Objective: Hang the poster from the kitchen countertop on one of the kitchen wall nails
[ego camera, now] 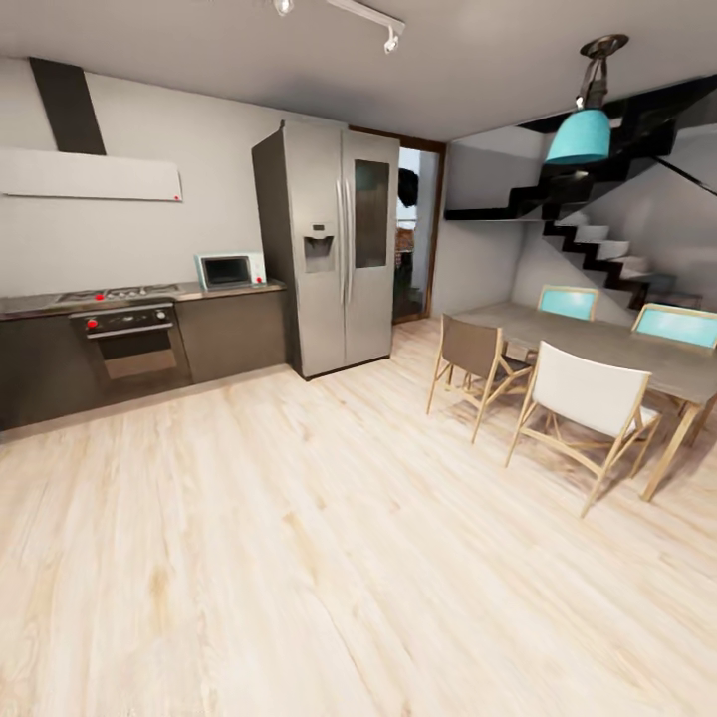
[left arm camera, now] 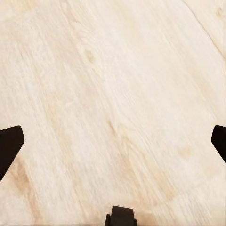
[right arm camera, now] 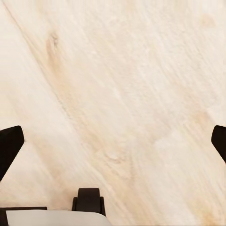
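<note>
Kitchen countertop (ego camera: 229,291) far beyond claws

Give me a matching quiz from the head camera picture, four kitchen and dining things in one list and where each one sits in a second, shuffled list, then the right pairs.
Things:
1. microwave
2. oven
3. fridge
4. turquoise pendant lamp

Places:
A. hanging from the ceiling above the dining table
B. standing on the floor at the end of the counter run, next to the doorway
C. built into the dark cabinets under the hob
D. on the kitchen countertop, beside the fridge

Pairs: 1-D, 2-C, 3-B, 4-A
</note>
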You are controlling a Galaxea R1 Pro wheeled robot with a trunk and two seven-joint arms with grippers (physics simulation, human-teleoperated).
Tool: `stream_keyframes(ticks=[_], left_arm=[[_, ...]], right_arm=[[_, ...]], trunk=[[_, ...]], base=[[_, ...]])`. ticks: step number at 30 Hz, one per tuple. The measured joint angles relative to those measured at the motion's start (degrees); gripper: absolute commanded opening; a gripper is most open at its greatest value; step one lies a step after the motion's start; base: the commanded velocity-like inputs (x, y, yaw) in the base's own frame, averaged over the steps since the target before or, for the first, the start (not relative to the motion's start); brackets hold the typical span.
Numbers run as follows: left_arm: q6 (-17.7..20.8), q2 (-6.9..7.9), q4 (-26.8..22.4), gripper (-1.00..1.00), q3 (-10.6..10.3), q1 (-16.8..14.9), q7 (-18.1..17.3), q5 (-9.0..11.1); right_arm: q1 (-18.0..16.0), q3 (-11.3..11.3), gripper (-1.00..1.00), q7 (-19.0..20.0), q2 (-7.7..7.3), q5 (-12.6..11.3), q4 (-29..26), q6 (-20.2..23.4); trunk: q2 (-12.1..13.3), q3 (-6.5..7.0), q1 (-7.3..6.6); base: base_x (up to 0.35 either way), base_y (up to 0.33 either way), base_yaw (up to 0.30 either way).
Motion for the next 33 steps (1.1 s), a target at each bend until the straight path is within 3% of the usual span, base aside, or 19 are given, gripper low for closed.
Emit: stream_keyframes(ticks=[33], left_arm=[[0.0, 0.0, 0.0, 1.0, 0.0, 0.0, 0.0, 0.0]], right_arm=[[0.0, 0.03, 1.0, -0.07, 0.26, 0.04, 0.0, 0.0]], trunk=[[0.0, 0.0, 0.0]], base=[[0.0, 0.0, 0.293]])
